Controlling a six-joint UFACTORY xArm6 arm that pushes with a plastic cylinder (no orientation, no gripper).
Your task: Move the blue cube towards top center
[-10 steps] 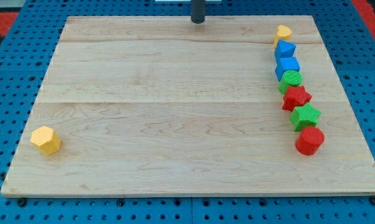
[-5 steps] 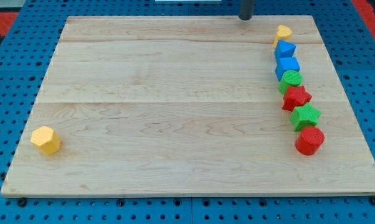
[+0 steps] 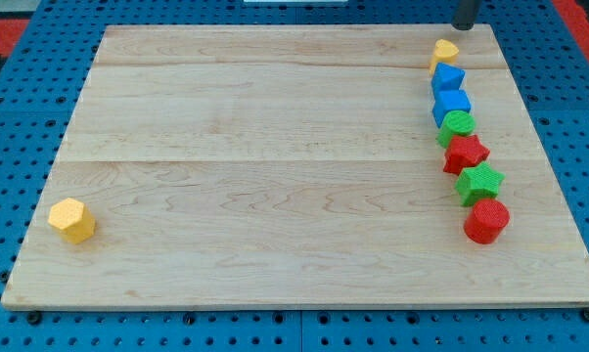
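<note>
The blue cube point(image 3: 452, 105) sits near the board's right edge, in a column of blocks. Above it lies another blue block point(image 3: 448, 78), shape unclear, and above that a yellow block point(image 3: 445, 51). Below the cube a green round block point(image 3: 459, 125) touches it. My tip point(image 3: 466, 25) is at the view's top right, at the board's top edge, just above and right of the yellow block, apart from the blue cube.
Below the green round block stand a red star point(image 3: 466, 153), a green star point(image 3: 480, 181) and a red round block point(image 3: 486, 221). A yellow hexagon block point(image 3: 71, 219) lies at the lower left of the wooden board point(image 3: 275, 166).
My tip has moved right along the board's top edge, from top centre to above the yellow block. No block has moved.
</note>
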